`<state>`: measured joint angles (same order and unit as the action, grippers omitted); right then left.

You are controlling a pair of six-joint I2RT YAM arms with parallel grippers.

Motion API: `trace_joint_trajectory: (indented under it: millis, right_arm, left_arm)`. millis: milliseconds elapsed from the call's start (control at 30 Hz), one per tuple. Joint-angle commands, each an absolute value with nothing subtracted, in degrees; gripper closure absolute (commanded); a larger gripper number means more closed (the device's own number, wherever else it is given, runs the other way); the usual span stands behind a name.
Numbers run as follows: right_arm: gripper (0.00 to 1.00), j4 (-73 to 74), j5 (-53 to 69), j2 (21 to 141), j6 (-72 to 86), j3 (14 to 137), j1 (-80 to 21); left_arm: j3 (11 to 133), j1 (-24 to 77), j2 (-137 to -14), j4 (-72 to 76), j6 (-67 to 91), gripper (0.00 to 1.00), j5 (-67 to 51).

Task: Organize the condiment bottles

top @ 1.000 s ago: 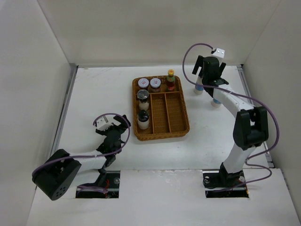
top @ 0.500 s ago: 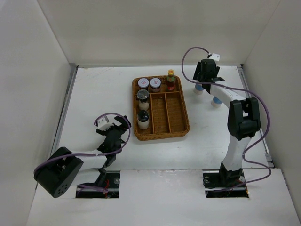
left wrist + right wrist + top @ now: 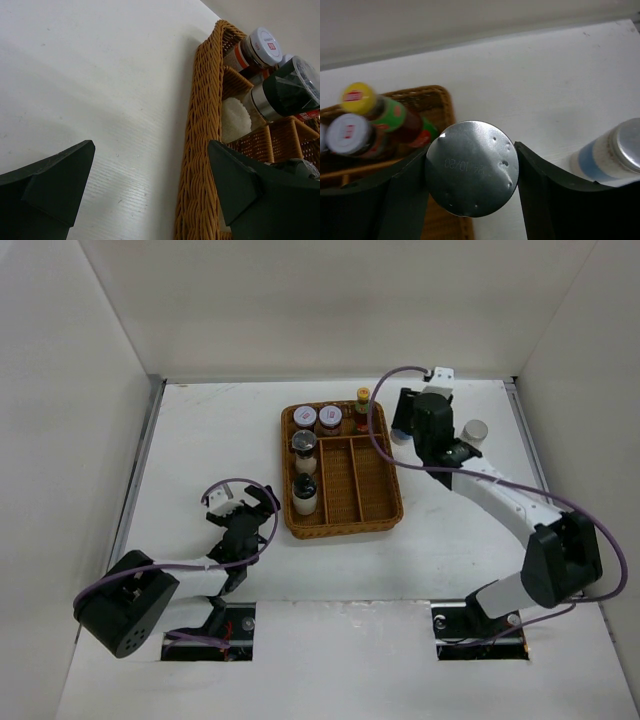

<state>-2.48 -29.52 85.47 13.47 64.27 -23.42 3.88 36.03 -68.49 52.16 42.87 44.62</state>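
My right gripper (image 3: 404, 428) is shut on a silver-capped blue-labelled shaker (image 3: 471, 167) and holds it just right of the wicker tray's far right corner. The second shaker (image 3: 474, 432) stands on the table to the right, and it also shows in the right wrist view (image 3: 615, 152). In the tray (image 3: 392, 502) stand the yellow-capped sauce bottle (image 3: 362, 400), two pink-white-lidded jars (image 3: 306, 417) (image 3: 330, 417), the grey-lidded jar (image 3: 303, 443) and the black-capped white bottle (image 3: 304, 490). My left gripper (image 3: 245, 515) is open and empty, left of the tray.
The tray's long middle and right compartments (image 3: 367, 475) hold nothing. White walls enclose the table on three sides. In the left wrist view the tray's woven wall (image 3: 202, 150) stands close in front of my right finger.
My right gripper has swung left from the far right of the table toward the tray, carrying one shaker with it. The other shaker stays on the table. The left arm has barely moved.
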Motion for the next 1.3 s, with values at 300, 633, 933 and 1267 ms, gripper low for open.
trace_joint_trajectory:
  millis: [300,633,933,1267]
  right_arm:
    - [0.46,-13.62,-28.83,89.81,13.80,67.41,-33.53]
    - [0.44,-16.43,-28.47,96.94,14.24,66.36,-34.58]
    - [0.18,-17.05,-28.83,97.30,14.41,64.16,-35.37]
    - [0.03,-14.51,-29.62,79.57,14.59,56.44,-35.03]
  left_arm:
    - [5.10,35.81,-67.76,55.81,43.51,0.00,43.86]
    - [5.45,35.99,-68.29,55.90,43.51,0.00,43.33]
    - [5.71,35.73,-69.61,55.90,43.59,0.00,42.89]
    - [5.54,35.81,-68.38,56.16,43.59,0.00,42.28]
